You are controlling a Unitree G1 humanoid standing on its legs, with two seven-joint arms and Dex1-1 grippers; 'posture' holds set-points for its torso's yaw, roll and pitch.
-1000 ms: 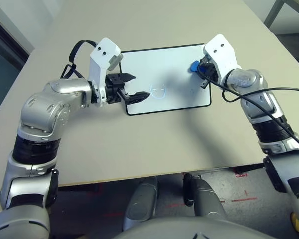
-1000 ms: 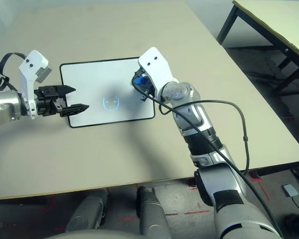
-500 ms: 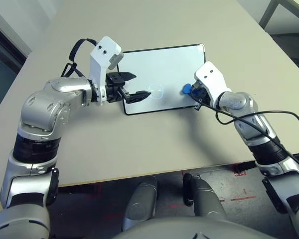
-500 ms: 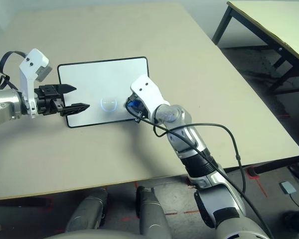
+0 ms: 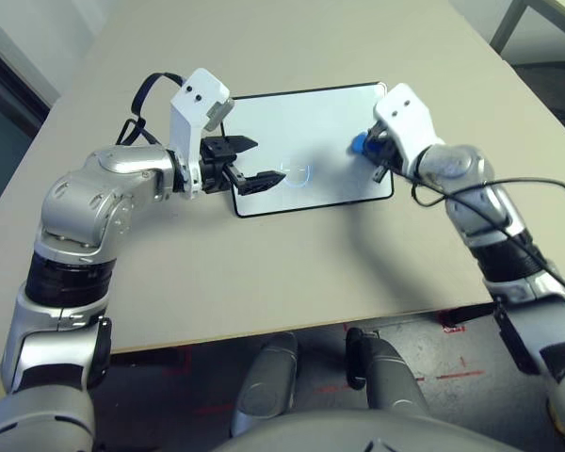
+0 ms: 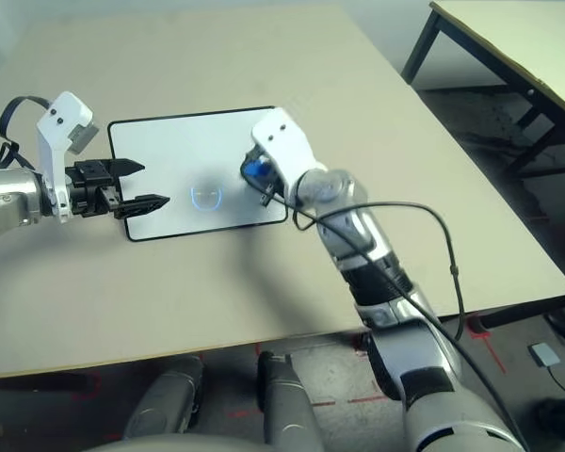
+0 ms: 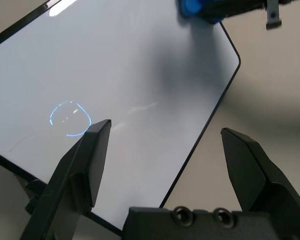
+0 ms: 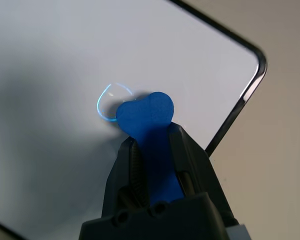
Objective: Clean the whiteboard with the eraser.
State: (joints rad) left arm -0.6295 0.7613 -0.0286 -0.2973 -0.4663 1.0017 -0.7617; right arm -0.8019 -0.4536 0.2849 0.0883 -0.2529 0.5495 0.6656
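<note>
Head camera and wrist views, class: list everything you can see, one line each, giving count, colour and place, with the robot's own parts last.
table: one, beige, under everything.
whiteboard: one, white with a thin black frame, flat on the table between the two arms.
light reflection: one, faint blue loop, near the middle of the whiteboard's near half.
eraser: one, bright blue, held over the whiteboard's right part.
second table: one, beige top with dark legs, off to the right.
left gripper: one, black fingers open, at the whiteboard's left end.
right gripper: one, black fingers shut on the eraser.
forearms: two, silver, reaching in from left and right.
</note>
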